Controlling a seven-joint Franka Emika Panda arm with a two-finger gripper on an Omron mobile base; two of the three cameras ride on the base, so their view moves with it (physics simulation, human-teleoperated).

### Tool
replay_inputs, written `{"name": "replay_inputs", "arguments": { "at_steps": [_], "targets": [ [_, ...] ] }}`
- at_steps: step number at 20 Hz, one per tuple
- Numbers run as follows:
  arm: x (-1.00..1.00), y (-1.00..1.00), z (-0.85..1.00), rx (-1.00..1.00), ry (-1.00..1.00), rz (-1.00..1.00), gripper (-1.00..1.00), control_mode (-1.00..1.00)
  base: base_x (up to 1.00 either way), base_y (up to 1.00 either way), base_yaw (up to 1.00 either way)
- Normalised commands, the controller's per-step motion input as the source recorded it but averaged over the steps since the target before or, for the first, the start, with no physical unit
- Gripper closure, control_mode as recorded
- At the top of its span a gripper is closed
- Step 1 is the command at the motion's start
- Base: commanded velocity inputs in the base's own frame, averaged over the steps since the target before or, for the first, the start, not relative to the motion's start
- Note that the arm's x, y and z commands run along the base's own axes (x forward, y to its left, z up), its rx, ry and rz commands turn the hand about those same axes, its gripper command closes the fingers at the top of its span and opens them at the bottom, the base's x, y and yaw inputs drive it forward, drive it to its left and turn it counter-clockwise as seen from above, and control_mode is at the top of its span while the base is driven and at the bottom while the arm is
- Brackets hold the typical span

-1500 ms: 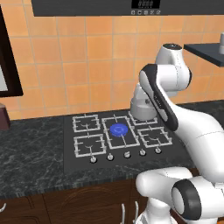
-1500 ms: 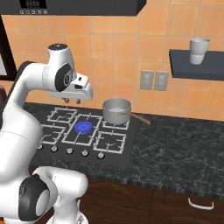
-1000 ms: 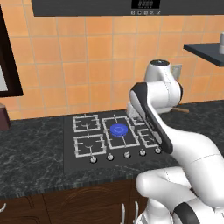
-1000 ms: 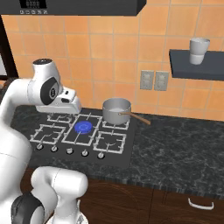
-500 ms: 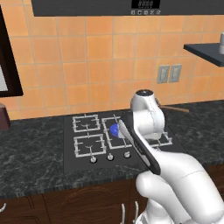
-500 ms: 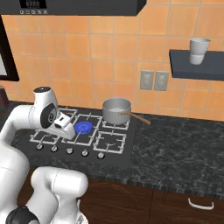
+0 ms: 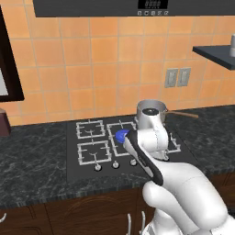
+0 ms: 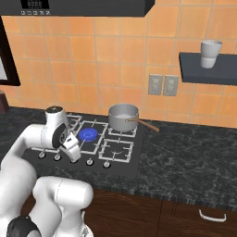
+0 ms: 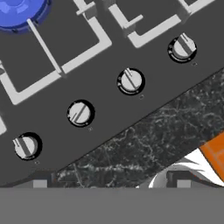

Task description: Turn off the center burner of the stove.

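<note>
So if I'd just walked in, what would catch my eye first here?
Probably the bright blue glow of the center burner, in the middle of the black stove. Next, the big white arm bent low over the stove's front edge, its hand close above the row of silver knobs. Then the steel pot with its long handle, on the back right grate.

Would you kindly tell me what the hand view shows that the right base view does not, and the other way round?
The hand view adds the pointer lines on four round silver knobs, close enough to read their angles. The right base view adds the grey metal pot with a brown handle on a rear grate, the white cup on the dark wall shelf, and two wall outlets. Both share the blue-glowing center burner, the flat black stove and the dark speckled counter.
</note>
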Motion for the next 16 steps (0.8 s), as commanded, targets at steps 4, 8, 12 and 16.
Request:
{"name": "replay_inputs", "arguments": {
  "at_steps": [4, 8, 12, 16],
  "targets": [
    [0.48, 0.06, -0.18, 0.00, 0.00, -0.10, -1.00, -1.00, 0.00, 0.00, 0.00],
    [0.12, 0.14, -0.26, 0.00, 0.04, -0.03, -1.00, -1.00, 0.00, 0.00, 0.00],
    [0.19, 0.09, -0.36, 0.00, 0.08, -0.02, -1.00, -1.00, 0.00, 0.00, 0.00],
    [0.23, 0.01, -0.47, 0.00, 0.07, -0.03, -1.00, -1.00, 0.00, 0.00, 0.00]
  ]
}}
